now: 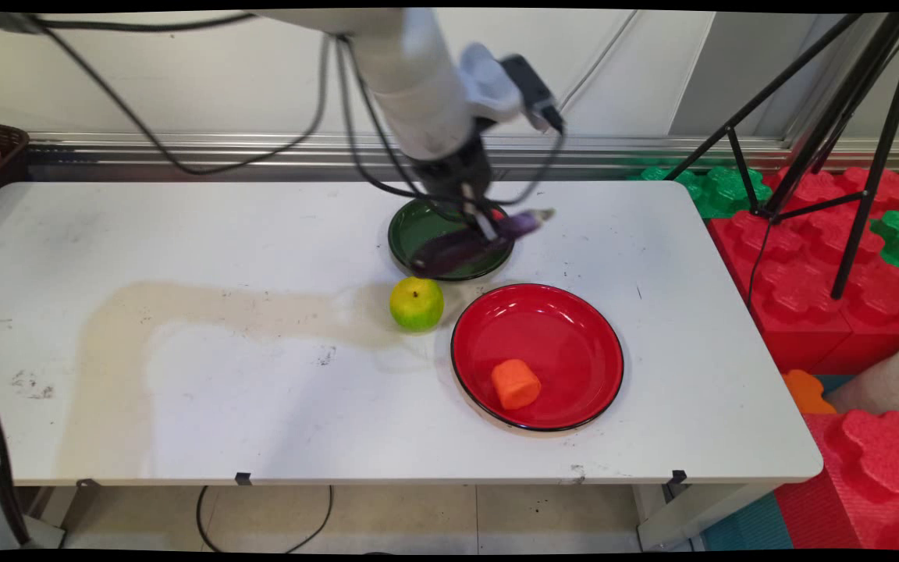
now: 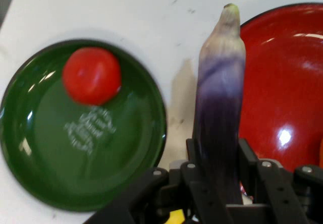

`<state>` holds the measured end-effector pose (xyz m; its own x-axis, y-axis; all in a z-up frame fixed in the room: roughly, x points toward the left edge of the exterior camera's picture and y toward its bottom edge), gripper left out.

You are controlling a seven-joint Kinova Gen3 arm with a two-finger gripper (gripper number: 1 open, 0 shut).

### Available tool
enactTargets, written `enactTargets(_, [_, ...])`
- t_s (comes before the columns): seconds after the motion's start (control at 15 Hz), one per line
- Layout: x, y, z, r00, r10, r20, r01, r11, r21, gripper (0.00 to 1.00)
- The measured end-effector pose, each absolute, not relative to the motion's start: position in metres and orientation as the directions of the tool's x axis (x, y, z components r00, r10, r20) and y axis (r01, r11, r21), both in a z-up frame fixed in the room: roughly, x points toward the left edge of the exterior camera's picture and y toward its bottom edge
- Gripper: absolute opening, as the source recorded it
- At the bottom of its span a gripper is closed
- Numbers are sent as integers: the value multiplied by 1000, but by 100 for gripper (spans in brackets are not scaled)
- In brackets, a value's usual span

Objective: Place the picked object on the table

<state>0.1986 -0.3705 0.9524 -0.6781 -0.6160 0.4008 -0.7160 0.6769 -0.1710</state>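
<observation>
On the surface [image 1: 262,406], one plate [image 1: 410,226] sits behind the pear [image 1: 416,304]; another plate [image 1: 574,328], right of the pear, holds a carrot [image 1: 516,383]. An eggplant [image 1: 469,243] hangs over the rear plate, which holds a tomato [image 2: 92,75].

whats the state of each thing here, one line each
gripper: shut on the eggplant, above the plates
eggplant: held off the table
green plate: holds a tomato
tomato: lying on the green plate
red plate: holds an orange piece
orange piece: near the red plate's front rim
pear: upright on the table, between the plates

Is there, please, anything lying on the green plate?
Yes, a red tomato lies on the green plate, toward its rim, in the hand view.
</observation>
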Motion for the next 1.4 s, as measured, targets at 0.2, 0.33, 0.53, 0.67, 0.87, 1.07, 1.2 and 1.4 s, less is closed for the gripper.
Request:
enactTargets(0.2, [226, -360, 962, -642, -650, 407, -752, 638, -168, 0])
enactTargets(0.33, [251, -352, 968, -602, -686, 409, -788, 592, -167, 0])
enactTargets(0.53, [289, -341, 970, -538, -740, 403, -839, 517, -170, 0])
enactTargets(0.67, [309, -337, 966, -493, -773, 399, -868, 466, -169, 0])
enactTargets(0.87, [328, -335, 960, -438, -807, 396, -899, 406, -166, 0])
enactTargets(1.07, [346, -339, 949, -374, -841, 392, -927, 336, -165, 0])
enactTargets(1.2, [359, -346, 938, -320, -864, 388, -947, 277, -165, 0])
enactTargets(1.4, [372, -356, 923, -264, -887, 380, -963, 217, -163, 0])
